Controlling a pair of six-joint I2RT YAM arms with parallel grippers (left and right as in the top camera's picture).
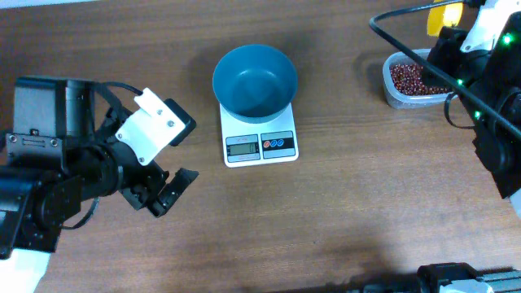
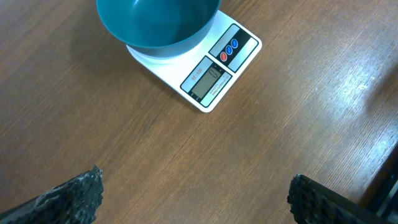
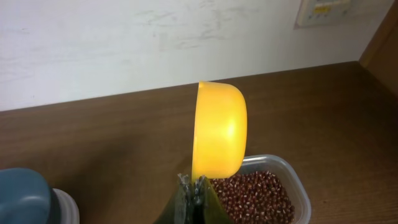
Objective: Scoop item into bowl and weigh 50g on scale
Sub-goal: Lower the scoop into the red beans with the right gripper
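Note:
The teal bowl stands on the white scale at the table's middle, and nothing shows inside it. Reddish-brown beans fill a clear tub at the back right. My right gripper is shut on the handle of a yellow scoop. In the right wrist view the scoop stands on edge above the gripper, over the left end of the beans. My left gripper is open and holds nothing, left of the scale. Its view shows bowl and scale ahead.
Bare wooden tabletop lies in front of the scale and between scale and tub. A pale wall rises behind the table's back edge. The right arm's black cable loops over the tub.

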